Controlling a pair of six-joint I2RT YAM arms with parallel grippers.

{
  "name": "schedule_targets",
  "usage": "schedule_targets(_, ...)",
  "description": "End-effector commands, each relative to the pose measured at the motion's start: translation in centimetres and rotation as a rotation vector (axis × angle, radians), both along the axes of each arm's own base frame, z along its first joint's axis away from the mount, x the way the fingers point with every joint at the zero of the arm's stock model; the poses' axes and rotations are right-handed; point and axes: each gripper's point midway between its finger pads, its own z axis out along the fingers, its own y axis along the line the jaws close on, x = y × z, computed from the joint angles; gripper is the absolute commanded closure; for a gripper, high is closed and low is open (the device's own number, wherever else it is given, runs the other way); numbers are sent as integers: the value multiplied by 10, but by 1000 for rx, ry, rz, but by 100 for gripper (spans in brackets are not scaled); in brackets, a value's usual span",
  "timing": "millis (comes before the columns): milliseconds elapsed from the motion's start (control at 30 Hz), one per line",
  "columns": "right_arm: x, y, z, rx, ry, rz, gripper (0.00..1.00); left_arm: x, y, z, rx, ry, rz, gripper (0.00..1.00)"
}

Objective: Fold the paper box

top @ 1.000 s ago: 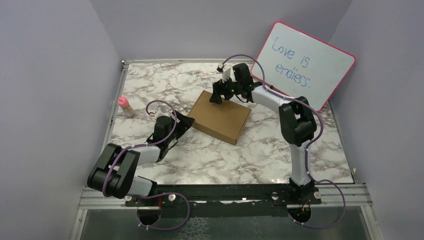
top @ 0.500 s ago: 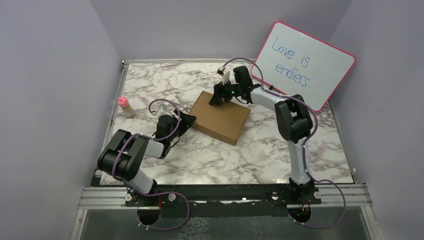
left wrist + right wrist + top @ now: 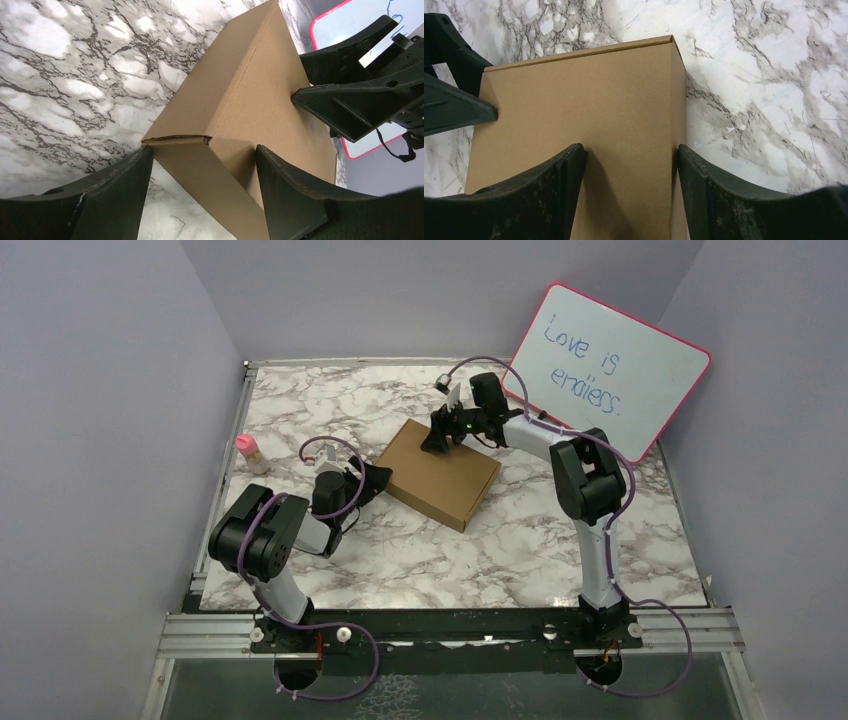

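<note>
At the left corner and far edge of the paper box (image 3: 445, 475), left claw (image 3: 202, 150) and right claw (image 3: 630, 148) both gape wide.

The left arm (image 3: 262, 540) and right arm (image 3: 585, 480) bend toward each other, left fingers (image 3: 110, 200) and right fingers (image 3: 534, 195) spread wide.

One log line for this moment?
box closed, flat on table | left claw open, straddling its left corner | right claw open over its far edge
</note>
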Motion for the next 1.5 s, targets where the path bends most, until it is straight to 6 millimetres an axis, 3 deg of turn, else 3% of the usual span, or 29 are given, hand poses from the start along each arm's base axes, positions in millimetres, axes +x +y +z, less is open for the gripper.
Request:
schedule_targets(0,-97,37,-36,23,230,285,30,5,-29,42,-47,-214,-145,26)
schedule_targets(167,-107,41,-29,23,218,340,30,9,-42,59,-29,-293,-192,26)
schedule_targets(267,-96,41,-25,-4,176,292,30,12,-43,64,-11,-314,-194,26)
schedule_targets(333,-80,39,-22,-32,139,214,30,14,-36,59,13,-294,-162,26)
schedule_targets(433,-56,35,-15,-44,91,80,28,18,-13,33,46,-176,-57,25)
schedule_targets(600,-11,6,3,-51,38,-169,22,14,12,8,16,-59,29,25)
schedule_targets(800,14,-41,40,-36,-41,-326,15,7,16,18,17,-59,36,22)
schedule_targets(1033,-1,-77,65,-81,-86,-445,13,-2,39,44,53,-59,143,15)
schedule_targets(1200,-19,-118,81,-98,-134,-601,9,-18,66,55,117,-2,256,4)
schedule_targets(1300,-35,-139,99,-83,-172,-679,7,-27,79,73,150,2,300,1)
schedule_targets(1467,-64,-177,126,-54,-236,-827,2,-35,80,117,200,-54,263,1)
